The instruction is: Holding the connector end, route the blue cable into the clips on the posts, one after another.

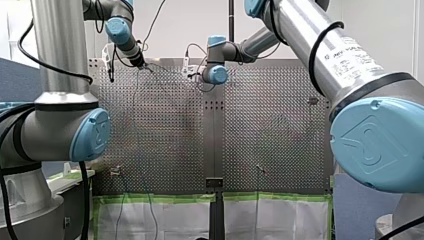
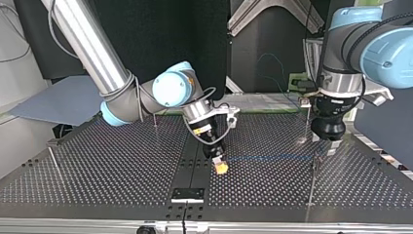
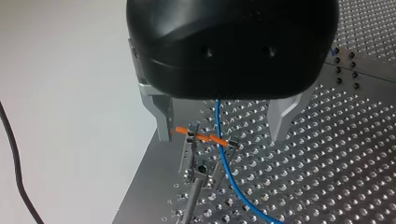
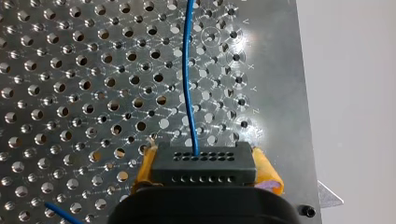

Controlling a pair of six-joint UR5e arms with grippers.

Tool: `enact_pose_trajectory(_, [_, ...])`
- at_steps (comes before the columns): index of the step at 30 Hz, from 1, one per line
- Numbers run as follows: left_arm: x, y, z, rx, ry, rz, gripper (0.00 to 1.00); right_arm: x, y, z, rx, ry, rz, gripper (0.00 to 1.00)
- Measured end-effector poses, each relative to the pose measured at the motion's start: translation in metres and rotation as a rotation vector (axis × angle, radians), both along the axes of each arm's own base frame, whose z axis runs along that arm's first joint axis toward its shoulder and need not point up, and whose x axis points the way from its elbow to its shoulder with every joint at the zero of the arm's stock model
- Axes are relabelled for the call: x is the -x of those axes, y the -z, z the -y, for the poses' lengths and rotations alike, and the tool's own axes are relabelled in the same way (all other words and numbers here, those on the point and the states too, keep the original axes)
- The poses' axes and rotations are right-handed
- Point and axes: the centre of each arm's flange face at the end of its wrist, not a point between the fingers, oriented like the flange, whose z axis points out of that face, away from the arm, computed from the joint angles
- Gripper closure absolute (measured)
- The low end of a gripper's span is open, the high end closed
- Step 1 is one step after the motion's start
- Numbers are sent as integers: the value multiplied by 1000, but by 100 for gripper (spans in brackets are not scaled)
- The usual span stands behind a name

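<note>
Right jaws clamp the connector (image 4: 204, 163); blue cable (image 2: 270, 158) runs toward 3 o'clock in top view, across clip (image 3: 205, 138) between wide-open left jaws. Keep cable taut, lower into clip slowly

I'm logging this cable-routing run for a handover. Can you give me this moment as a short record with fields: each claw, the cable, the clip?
right claw: shut on the connector, yellow pads at its sides
left claw: open, metal fingers either side of the blue cable, above the clip
blue cable: leaves the connector over the perforated table, crosses the clip's orange bar
clip: atop a thin post; whether the cable is seated, cannot tell
</note>
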Motion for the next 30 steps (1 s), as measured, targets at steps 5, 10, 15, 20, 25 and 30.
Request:
enact_pose_trajectory(5, [0,0,0,-16,1,1,1,0,0,0,0,1,0,100])
enact_pose_trajectory(10, [0,0,0,-35,3,1,1,0,0,0,-1,1,0,100])
enact_pose_trajectory(15, [0,0,1,-50,6,-1,1,0,1,0,0,0,0,100])
enact_pose_trajectory(20, [1,0,0,-61,-8,-3,1,0,1,0,-1,0,-1,100])
enact_pose_trajectory(25, [2,0,1,-69,-6,-4,1,0,1,0,-1,0,-1,100])
enact_pose_trajectory(30, [4,-1,11,-104,45,-1,1,0,1,0,-3,0,-3,100])
